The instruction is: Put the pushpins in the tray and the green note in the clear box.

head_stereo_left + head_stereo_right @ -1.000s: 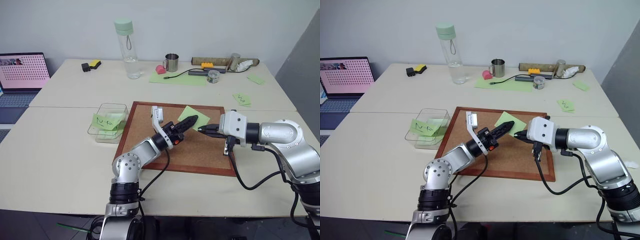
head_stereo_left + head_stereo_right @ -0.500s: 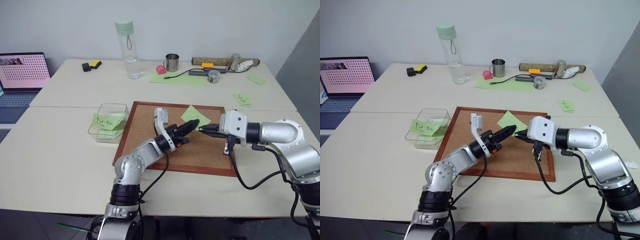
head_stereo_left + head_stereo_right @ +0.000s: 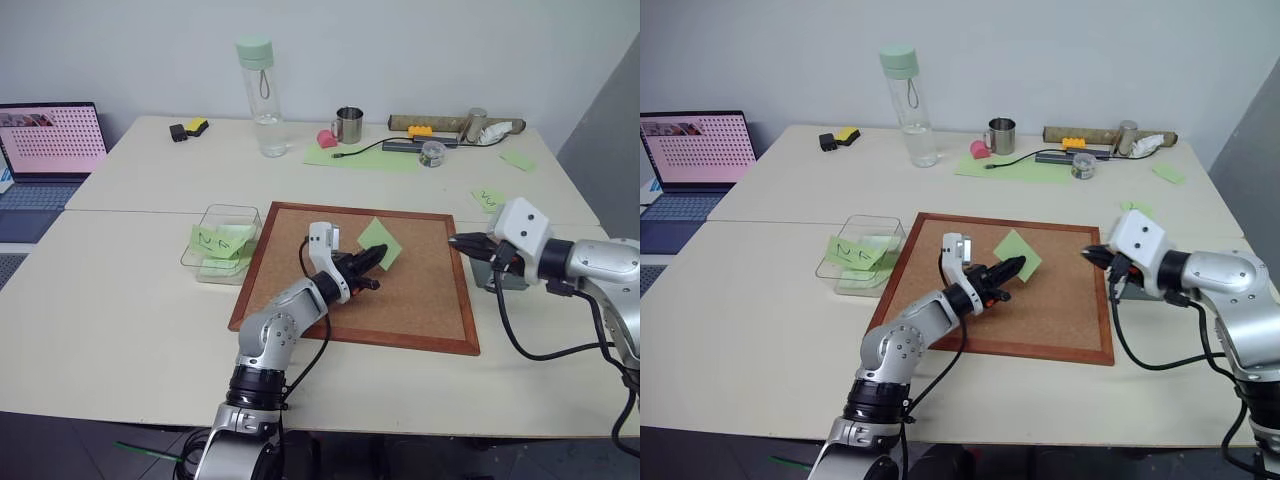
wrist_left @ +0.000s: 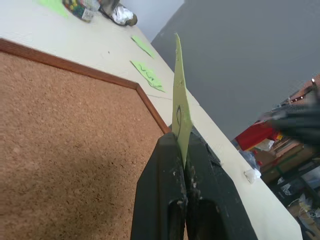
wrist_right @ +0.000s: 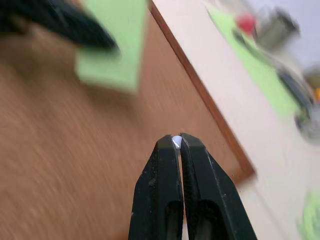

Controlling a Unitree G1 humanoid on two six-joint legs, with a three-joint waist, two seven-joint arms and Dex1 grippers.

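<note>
Fingers of the left gripper (image 3: 380, 257) are pressed together on the lower corner of the green note (image 3: 380, 243), which stands lifted off the cork board (image 3: 420, 300) over its far middle part. The left wrist view shows the note edge-on, rising straight from between the two black fingers (image 4: 162, 190). The right gripper (image 3: 458, 241) hovers at the board's right edge, over the near end of the tray (image 3: 497, 277); its fingers are squeezed together on a pushpin (image 5: 176, 142), a small pale speck at the very tips in the right wrist view. The tray sits on the table (image 3: 120, 300) just beside the board's right frame, partly hidden by the right hand. The clear box (image 3: 222, 243) stands just off the board's left side, well apart from the held note, with a scribbled green note (image 3: 214, 240) lying across it. Farther back on the table stand a water bottle (image 3: 262, 98), a metal mug (image 3: 348, 124) and a loose scribbled note (image 3: 487, 198); a laptop (image 3: 50, 135) sits at the far left.
</note>
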